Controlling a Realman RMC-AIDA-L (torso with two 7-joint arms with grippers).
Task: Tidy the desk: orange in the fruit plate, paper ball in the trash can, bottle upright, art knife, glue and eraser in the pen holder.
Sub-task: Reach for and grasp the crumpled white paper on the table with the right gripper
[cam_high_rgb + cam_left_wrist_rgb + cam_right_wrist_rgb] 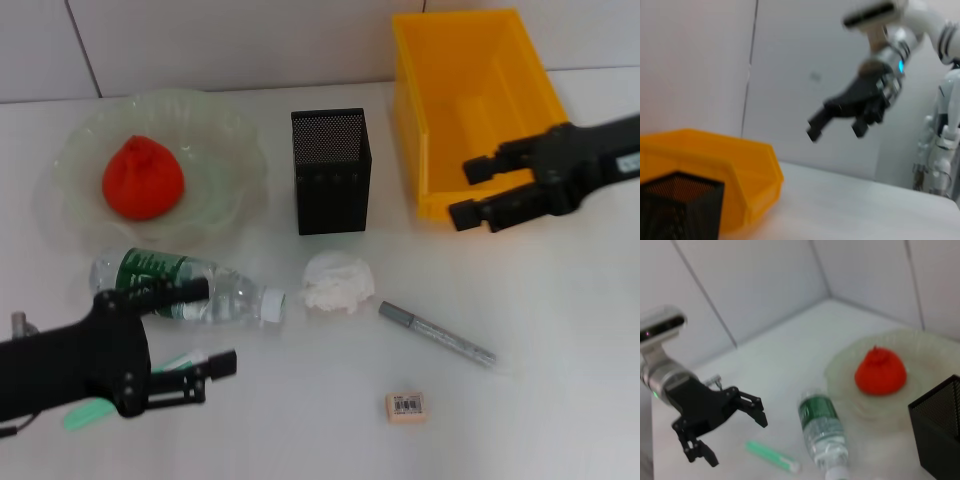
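Note:
The orange [143, 178] sits in the pale green fruit plate [230, 140]. The clear bottle [190, 285] lies on its side in front of the plate. My left gripper [215, 326] is open over the table just in front of the bottle and holds nothing. A green glue stick [88, 413] lies partly hidden under that arm. The white paper ball [338, 282], the silver art knife [436, 334] and the eraser [406, 405] lie on the table. The black mesh pen holder [331, 170] stands at centre. My right gripper [463, 194] is open and empty in front of the yellow trash can [470, 100].
The right wrist view shows the left gripper [737, 442], the glue stick [772, 456], the bottle [827, 435] and the orange [881, 371]. The left wrist view shows the right gripper [835, 131] above the table, the yellow can [715, 165] and the pen holder [680, 205].

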